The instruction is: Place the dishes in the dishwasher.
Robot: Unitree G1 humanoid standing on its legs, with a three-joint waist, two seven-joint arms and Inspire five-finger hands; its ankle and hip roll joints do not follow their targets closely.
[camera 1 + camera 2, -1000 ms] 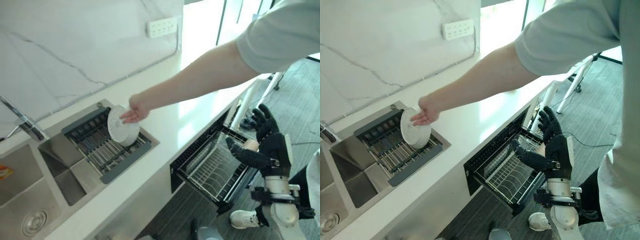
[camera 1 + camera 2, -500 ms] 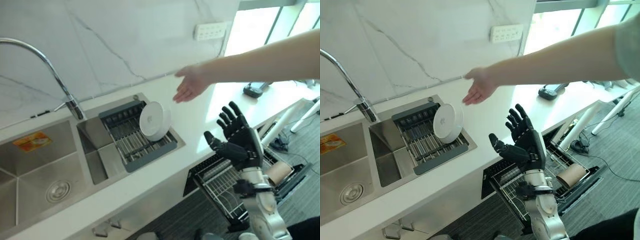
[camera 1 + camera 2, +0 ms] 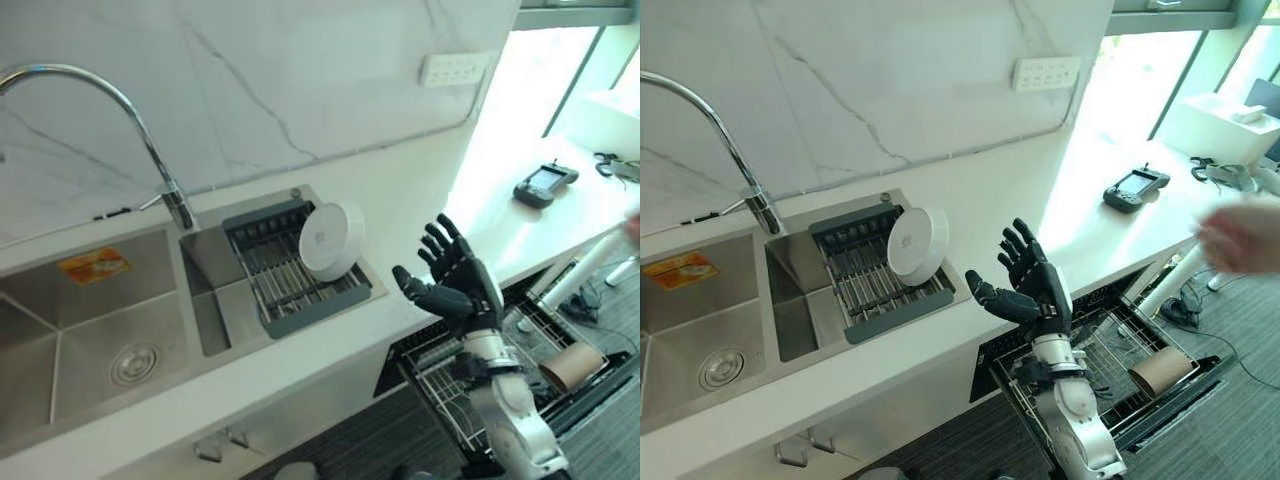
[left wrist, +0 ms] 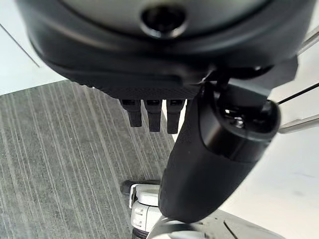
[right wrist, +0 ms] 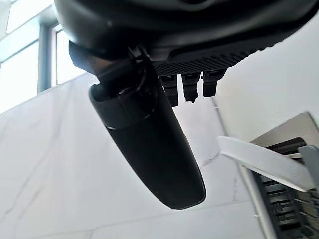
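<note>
The right hand [image 3: 455,280] is held up in the air over the front edge of the white worktop [image 3: 420,190]. Its arm comes up from about 5 o'clock. The fingers [image 3: 1018,243] are straight and spread wide, pointing up toward 11 o'clock, and the thumb sticks out toward 9 o'clock. The hand holds nothing. In the right wrist view the thumb and the fingers also stand apart with nothing between them.

In the left wrist view the left hand [image 4: 169,74] hangs over the grey floor [image 4: 60,164]. Its fingers are relaxed and it holds nothing.

A grey drying rack [image 3: 290,285] sits in the right part of the steel sink [image 3: 80,340]. A white bowl [image 3: 332,240] leans on its edge inside the rack, at the rack's right side. The bowl is at about 10 o'clock from the right hand, near it but not touching. A strip of worktop lies between them.

The tap [image 3: 120,120] curves over the sink at the back.

Under the worktop the dishwasher drawer [image 3: 1140,400] is pulled open, at about 5 o'clock from the hand. A brown cup [image 3: 1158,370] lies on its side in the wire basket.

A dark phone-like thing [image 3: 545,183] rests on the worktop at the right. A blurry hand of a person [image 3: 1240,235] shows at the right edge.
</note>
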